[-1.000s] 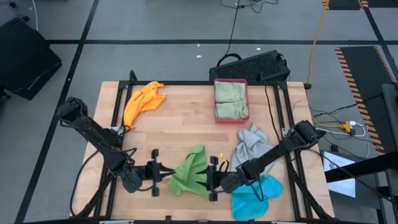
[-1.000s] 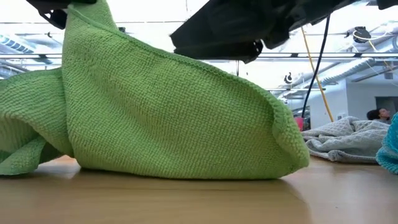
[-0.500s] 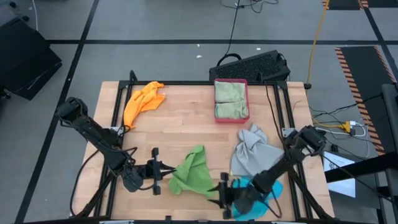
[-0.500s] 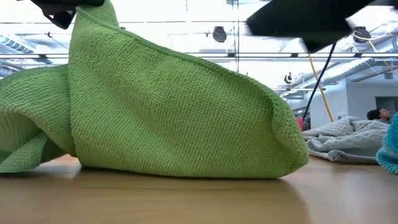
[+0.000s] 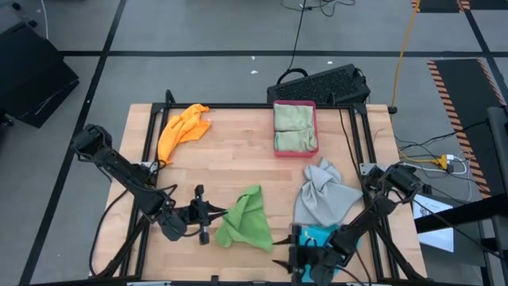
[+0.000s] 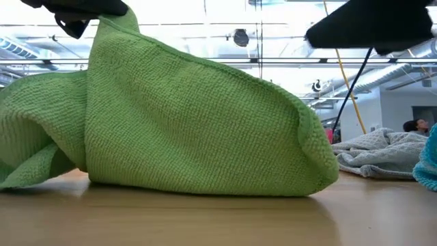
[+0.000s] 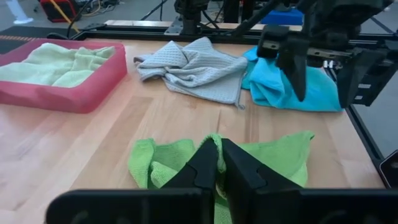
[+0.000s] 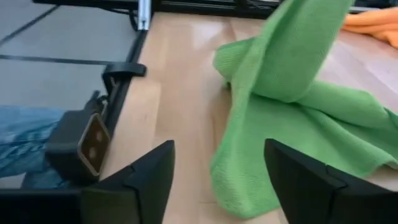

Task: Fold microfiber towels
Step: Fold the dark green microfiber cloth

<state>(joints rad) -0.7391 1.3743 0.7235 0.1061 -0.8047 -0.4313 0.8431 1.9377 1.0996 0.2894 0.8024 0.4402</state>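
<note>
A bright green towel (image 5: pixel 246 221) lies bunched near the table's front middle. Its left part is raised into a peak (image 6: pixel 102 27), and its lower folds rest on the wood. My left gripper (image 5: pixel 210 214) is shut on that peak from the towel's left side. My right gripper (image 5: pixel 290 258) stands open by the near edge, to the right of the green towel (image 8: pixel 292 106) and clear of it, above a blue towel (image 5: pixel 321 237). In the left wrist view the right gripper (image 7: pixel 311 56) shows in front of the blue towel (image 7: pixel 280 87). My left gripper pinches a raised bit of the green towel's left part (image 7: pixel 214 142) between its two shut fingers; an edge or a fold, I cannot tell. The fingers come from the table's left, slanting a little downward. The held part stands lifted as a peak (image 6: pixel 109 31), and the rest drapes slack onto the table.
A grey towel (image 5: pixel 324 195) lies crumpled right of centre, and an orange towel (image 5: pixel 184 129) at the far left. A pink-red tray (image 5: pixel 295 106) at the far middle holds pale sage cloth. Bare wood lies between the tray and the green towel.
My right gripper has swung away from the green towel's right side toward the table's near edge and now hangs over the blue towel. The green towel keeps its shape, still held up at its left.
</note>
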